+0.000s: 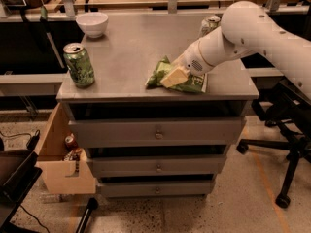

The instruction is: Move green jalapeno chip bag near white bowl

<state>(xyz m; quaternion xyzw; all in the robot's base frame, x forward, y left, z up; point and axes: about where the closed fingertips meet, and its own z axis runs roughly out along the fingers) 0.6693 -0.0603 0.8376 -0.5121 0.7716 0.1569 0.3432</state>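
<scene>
The green jalapeno chip bag [187,83] lies flat near the front right of the grey cabinet top [136,47]. My gripper [174,75] is down on the bag's left half, with its pale fingers pressed on it. My white arm reaches in from the right. The white bowl [92,23] stands at the far left corner of the top, well away from the bag.
A green soda can [79,65] stands upright at the front left. Another can [210,24] stands at the far right behind my arm. Drawers sit below the top. An open cardboard box [60,154] is on the floor at left, an office chair [286,144] at right.
</scene>
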